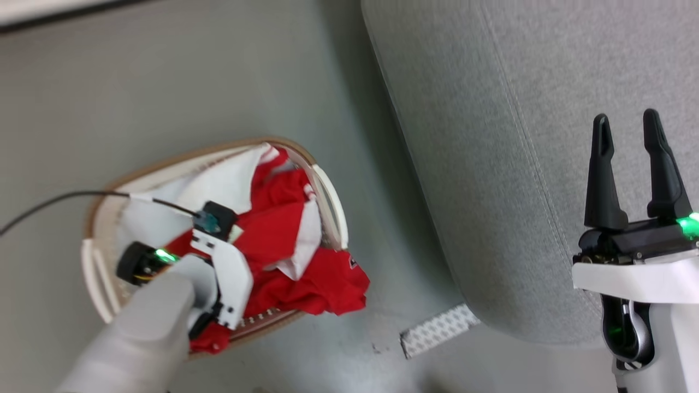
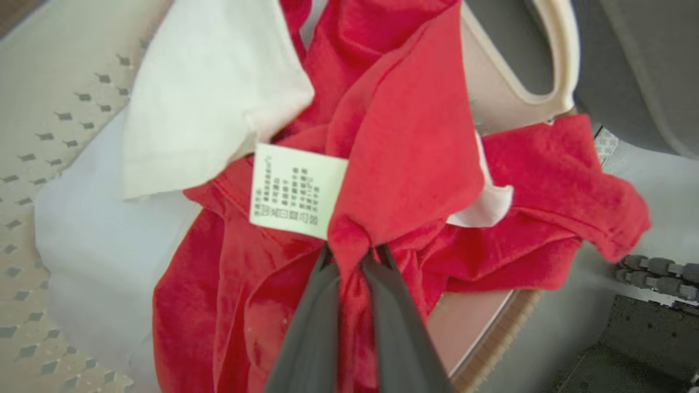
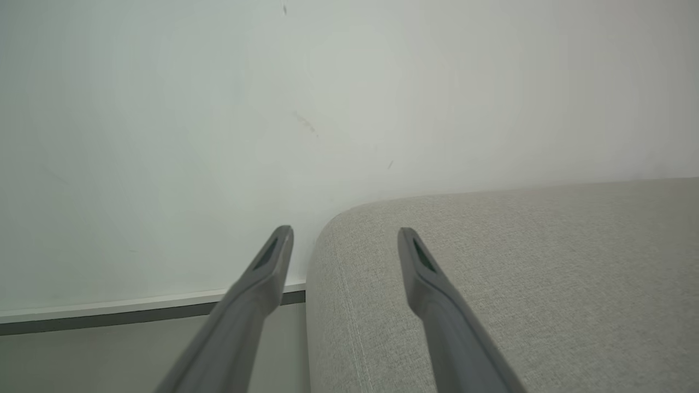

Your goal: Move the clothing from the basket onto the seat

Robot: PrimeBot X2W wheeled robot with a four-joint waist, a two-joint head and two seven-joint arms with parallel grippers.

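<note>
Red clothing (image 1: 284, 234) with white panels fills the cream basket (image 1: 333, 202) on the floor, and one red part (image 1: 333, 284) hangs over its near rim. In the left wrist view my left gripper (image 2: 352, 254) is shut on a bunched fold of the red clothing (image 2: 404, 153), just below a white label (image 2: 295, 188). In the head view the left wrist covers its fingers inside the basket. My right gripper (image 1: 628, 128) stands open above the grey seat (image 1: 519, 136), nothing between its fingers (image 3: 273, 256).
A black cable (image 1: 54, 202) runs from the left wrist across the floor. A pale sheet (image 2: 98, 218) lines the basket. A white patterned strip (image 1: 439, 330) lies on the floor by the seat's corner. A wall with a skirting board (image 3: 136, 311) stands behind the seat.
</note>
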